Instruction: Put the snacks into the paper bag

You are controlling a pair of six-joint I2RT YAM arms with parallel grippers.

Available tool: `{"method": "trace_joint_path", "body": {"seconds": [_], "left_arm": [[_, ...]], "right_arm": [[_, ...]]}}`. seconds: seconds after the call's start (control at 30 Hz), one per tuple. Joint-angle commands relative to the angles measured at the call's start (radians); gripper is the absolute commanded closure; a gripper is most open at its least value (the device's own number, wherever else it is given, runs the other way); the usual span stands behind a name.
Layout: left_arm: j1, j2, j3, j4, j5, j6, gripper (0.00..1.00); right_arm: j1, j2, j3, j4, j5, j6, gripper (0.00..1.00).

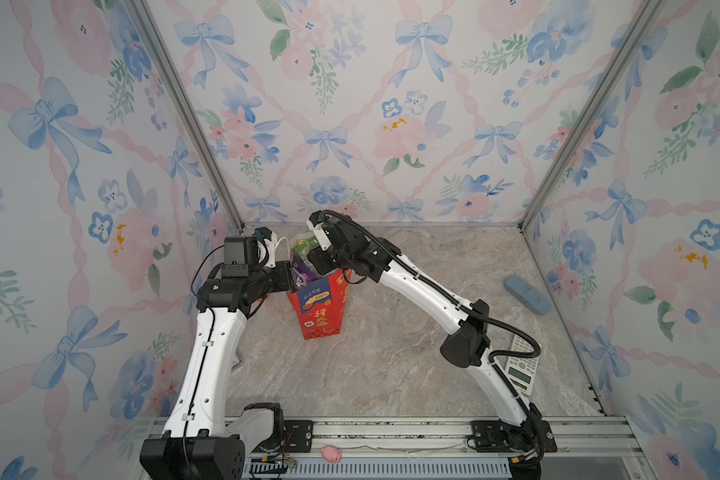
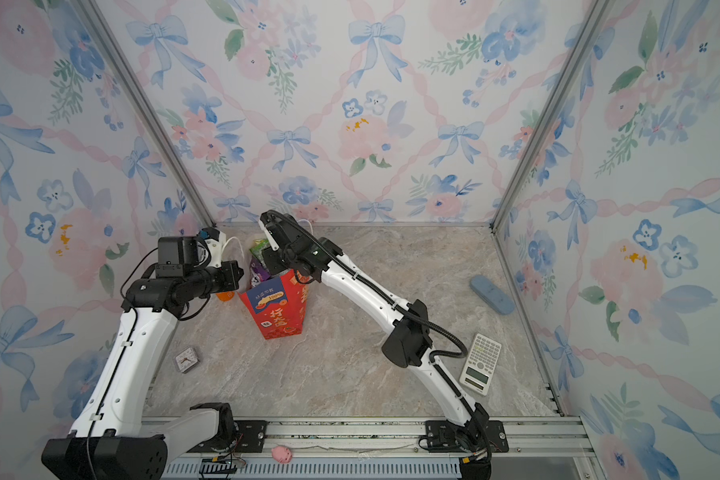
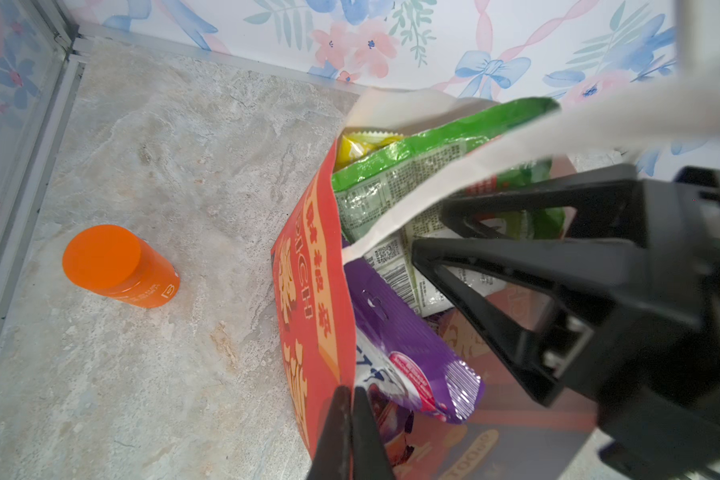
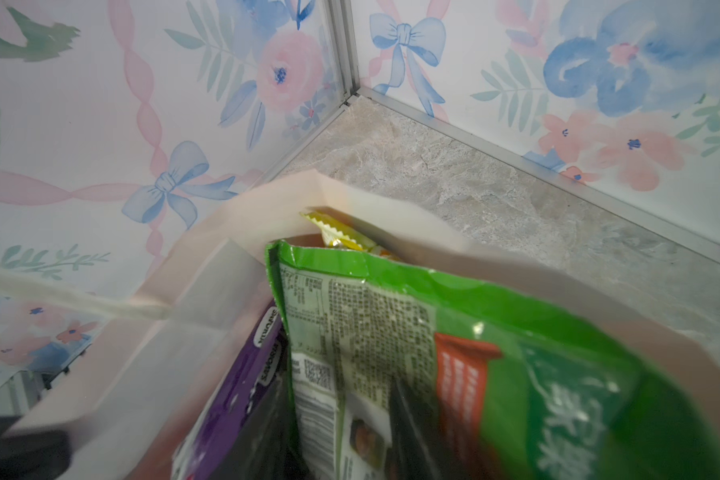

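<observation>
bag: red bag [image 1: 321, 307] [image 2: 275, 307] [image 3: 308, 291] standing upright between my two grippers, mouth open and pretty stuffed already.
green packet: the tallest one [image 3: 412, 166] [image 4: 495, 299] [image 1: 304, 245]. It pokes out over the rim, right at the right gripper's fingertips.
purple packet: sits lower [image 3: 404, 340] [image 4: 233, 386], tucked just inside the wall the left gripper is on, under the right gripper's fingers.
yellow packet: only a crimped corner shows [image 3: 354, 147] [image 4: 337, 237], behind the green one on the far side from both grippers.
left gripper: clamped tight [image 3: 348, 390] on the bag's red rim, with the paper pinched between the fingers.
right gripper: down in the bag mouth [image 3: 429, 228], fingers apart with a clear gap. The green packet is right at them, but I honestly can't tell if they're touching it.
handle: white rope [image 3: 599, 116] running between the left wrist cam and the right gripper, blurry.
bottle: orange and upright [image 3: 117, 266] [image 2: 225, 296], outside the bag on the left gripper's side, near it but clear.
calculator: [image 2: 481, 363] [image 1: 522, 365] well away from both grippers, down by the right arm's lower link.
case: blue [image 1: 528, 294], way out past the right arm by the side wall.
</observation>
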State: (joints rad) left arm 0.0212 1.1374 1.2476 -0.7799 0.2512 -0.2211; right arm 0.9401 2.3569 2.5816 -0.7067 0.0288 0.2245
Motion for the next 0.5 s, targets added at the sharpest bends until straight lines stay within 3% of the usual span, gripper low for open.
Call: {"method": "trace_joint_path", "body": {"seconds": [0.0,0.27,0.47], "left_arm": [[0.005,-0.024,0.003,0.030,0.014,-0.003,1.00],[0.006,-0.015,0.010,0.030,0.000,-0.012,1.00],[0.005,-0.022,0.015,0.029,-0.009,-0.015,0.95]], "right_arm": [[0.012,-0.158,-0.018,0.058,-0.047,-0.016,0.53],[0.023,-0.341,-0.178,0.136,-0.101,-0.059,0.38],[0.004,-0.493,-0.412,0.201,-0.006,-0.114,0.26]]}}
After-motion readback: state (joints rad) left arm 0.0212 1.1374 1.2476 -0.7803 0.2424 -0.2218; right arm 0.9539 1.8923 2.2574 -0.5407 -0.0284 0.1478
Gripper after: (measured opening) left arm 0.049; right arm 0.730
